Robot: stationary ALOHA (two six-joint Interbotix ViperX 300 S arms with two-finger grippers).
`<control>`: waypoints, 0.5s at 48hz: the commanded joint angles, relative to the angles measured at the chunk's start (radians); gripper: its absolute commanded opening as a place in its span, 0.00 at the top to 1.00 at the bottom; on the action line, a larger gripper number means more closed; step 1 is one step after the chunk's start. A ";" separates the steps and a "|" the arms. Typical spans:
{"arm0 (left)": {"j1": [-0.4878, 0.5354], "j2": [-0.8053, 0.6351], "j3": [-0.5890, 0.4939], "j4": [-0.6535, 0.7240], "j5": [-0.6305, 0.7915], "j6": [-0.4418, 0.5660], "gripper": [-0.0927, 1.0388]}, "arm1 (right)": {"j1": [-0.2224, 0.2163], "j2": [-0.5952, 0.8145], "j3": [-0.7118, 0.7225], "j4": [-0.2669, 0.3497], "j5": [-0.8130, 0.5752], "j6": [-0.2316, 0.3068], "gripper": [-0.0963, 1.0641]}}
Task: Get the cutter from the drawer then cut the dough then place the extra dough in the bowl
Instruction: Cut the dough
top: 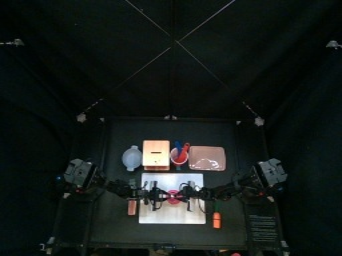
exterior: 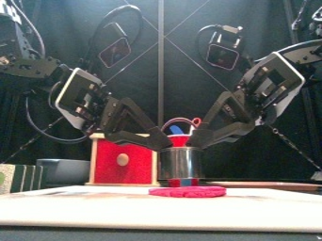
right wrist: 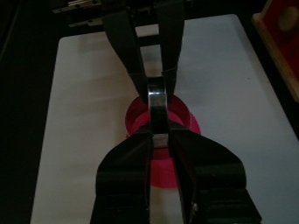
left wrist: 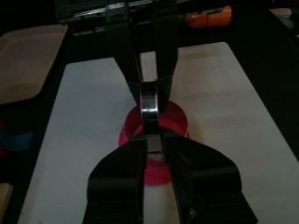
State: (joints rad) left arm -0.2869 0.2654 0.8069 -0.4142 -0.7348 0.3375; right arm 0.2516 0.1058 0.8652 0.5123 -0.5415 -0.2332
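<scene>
Under the cutter (exterior: 183,168), the middle of the dough (exterior: 187,191) is hidden.

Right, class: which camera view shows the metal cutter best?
The front view: the cutter is held side on, nearly whole, above the pink dough. Both wrist views show only a thin metal strip of it between the jaws, and in the top view it is too small to make out.

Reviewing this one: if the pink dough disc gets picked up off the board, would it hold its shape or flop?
Probably floppy: the dough disc lies thin and flat on the white board. It may tear. Being flat, it should not roll.
</scene>
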 commanded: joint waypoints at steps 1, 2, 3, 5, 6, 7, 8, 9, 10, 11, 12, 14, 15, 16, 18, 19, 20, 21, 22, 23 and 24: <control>0.012 -0.011 -0.023 0.003 -0.005 0.015 0.41 | -0.015 -0.040 -0.003 -0.009 0.011 0.003 0.49; 0.012 -0.011 -0.025 0.003 -0.005 0.018 0.41 | -0.017 -0.040 -0.003 -0.009 0.015 0.003 0.49; 0.012 -0.011 -0.026 0.003 -0.005 0.021 0.41 | -0.018 -0.040 -0.003 -0.008 0.017 0.003 0.49; 0.014 -0.009 -0.029 0.003 -0.005 0.031 0.41 | -0.021 -0.040 -0.003 -0.009 0.026 0.003 0.49; 0.014 -0.008 -0.029 0.003 -0.005 0.031 0.41 | -0.023 -0.040 -0.003 -0.011 0.031 0.003 0.49; 0.014 -0.006 -0.029 0.002 -0.005 0.034 0.41 | -0.023 -0.040 -0.002 -0.011 0.034 0.003 0.49; 0.015 -0.005 -0.029 0.002 -0.005 0.035 0.41 | -0.025 -0.040 -0.002 -0.011 0.037 0.003 0.49; 0.018 -0.002 -0.031 0.002 -0.005 0.037 0.41 | -0.028 -0.040 0.000 -0.011 0.040 0.003 0.49; 0.018 0.003 -0.032 0.002 -0.005 0.038 0.41 | -0.029 -0.040 0.002 -0.012 0.041 0.003 0.49; 0.018 0.008 -0.034 0.003 -0.005 0.038 0.41 | -0.031 -0.040 0.002 -0.012 0.043 0.003 0.49; 0.018 0.011 -0.037 0.003 -0.005 0.038 0.41 | -0.029 -0.040 0.002 -0.012 0.044 0.003 0.49; 0.018 0.018 -0.043 0.003 -0.003 0.038 0.41 | -0.031 -0.040 0.000 -0.012 0.048 0.005 0.49; 0.018 0.021 -0.044 0.003 -0.003 0.038 0.41 | -0.029 -0.040 0.000 -0.012 0.051 0.005 0.49; 0.018 0.023 -0.048 0.003 0.000 0.037 0.41 | -0.029 -0.040 0.000 -0.012 0.052 0.006 0.49; 0.018 0.028 -0.052 0.003 0.011 0.037 0.41 | -0.029 -0.040 0.000 -0.012 0.057 0.006 0.49; 0.018 0.029 -0.054 0.002 0.015 0.037 0.41 | -0.029 -0.040 0.000 -0.012 0.060 0.006 0.49; 0.018 0.029 -0.055 0.002 0.021 0.038 0.41 | -0.029 -0.040 0.000 -0.012 0.063 0.008 0.49; 0.018 0.029 -0.055 0.002 0.031 0.038 0.41 | -0.029 -0.038 -0.002 -0.012 0.064 0.008 0.49; 0.018 0.028 -0.055 0.002 0.037 0.037 0.41 | -0.029 -0.037 -0.003 -0.012 0.067 0.009 0.49; 0.018 0.028 -0.055 0.002 0.043 0.037 0.41 | -0.028 -0.037 -0.005 -0.012 0.071 0.011 0.49; 0.018 0.026 -0.055 0.002 0.051 0.037 0.41 | -0.026 -0.035 -0.005 -0.012 0.074 0.012 0.49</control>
State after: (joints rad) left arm -0.2669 0.3053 0.7716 -0.4142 -0.6964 0.3728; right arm 0.2270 0.1043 0.8713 0.5001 -0.4725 -0.2286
